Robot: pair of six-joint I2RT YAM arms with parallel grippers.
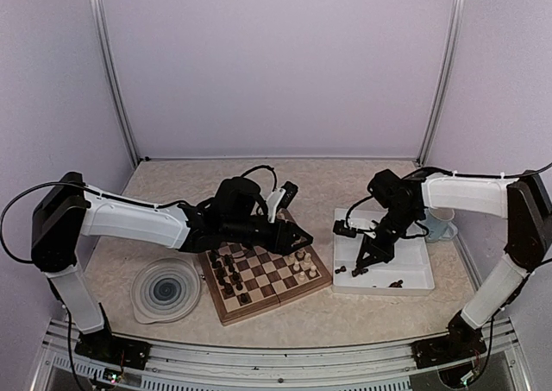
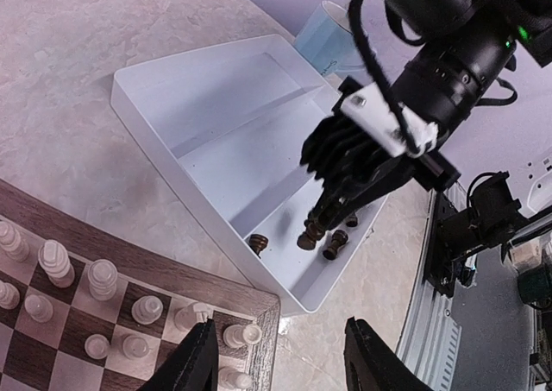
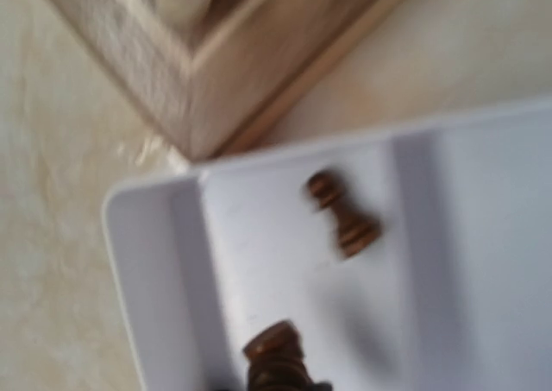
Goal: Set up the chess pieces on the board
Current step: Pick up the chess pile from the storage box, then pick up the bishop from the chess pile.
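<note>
Between lilac walls (image 1: 276, 63), board (image 1: 276, 299) and tray (image 1: 410, 257) rest on beige tabletop (image 1: 328, 179).

Pale lilac walls (image 1: 276, 63), braced by metal posts (image 1: 112, 72), enclose a beige marbled table (image 1: 172, 192) under even light.

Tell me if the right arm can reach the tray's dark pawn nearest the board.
Probably yes: the right pincer hangs just beside that pawn in the tray, nothing between. But it seems shut on another dark piece, so that goes first.

A dark pawn (image 3: 342, 214) lies in the white tray (image 3: 155, 261).
</note>
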